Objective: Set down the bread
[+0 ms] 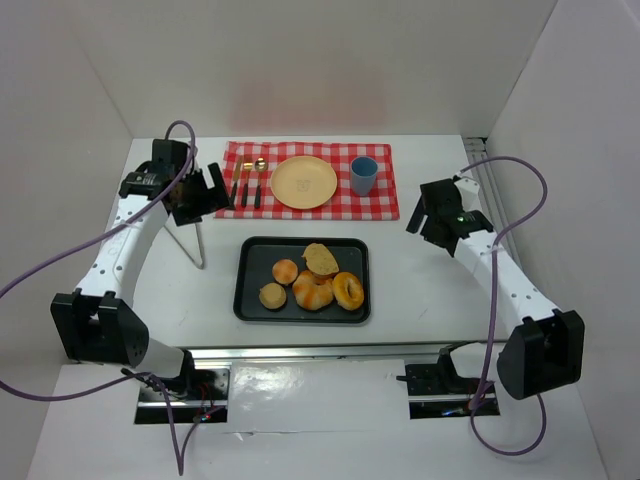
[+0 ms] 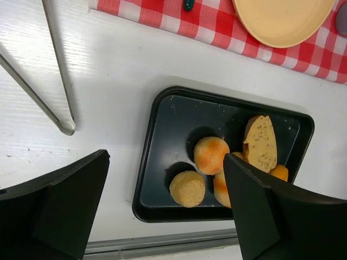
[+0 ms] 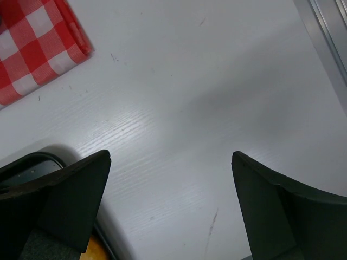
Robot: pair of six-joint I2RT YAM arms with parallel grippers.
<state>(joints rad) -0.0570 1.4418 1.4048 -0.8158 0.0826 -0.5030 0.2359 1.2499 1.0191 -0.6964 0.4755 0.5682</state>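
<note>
Bread [image 1: 313, 280] in tray [image 1: 258, 258], before plate [image 1: 303, 182]

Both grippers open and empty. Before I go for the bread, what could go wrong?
1. The rolls sit packed together in the tray, with a slice leaning on them; closing on one may shove or topple the others.
2. The tongs lie beside the tray near the left gripper; a descent could snag them.
3. The blue cup stands close by the plate; a wide placing move might tip it.

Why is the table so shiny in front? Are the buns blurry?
Top external view: light glares off the near table. Left wrist view: the buns look sharp, with soft shadows on the tray.
</note>
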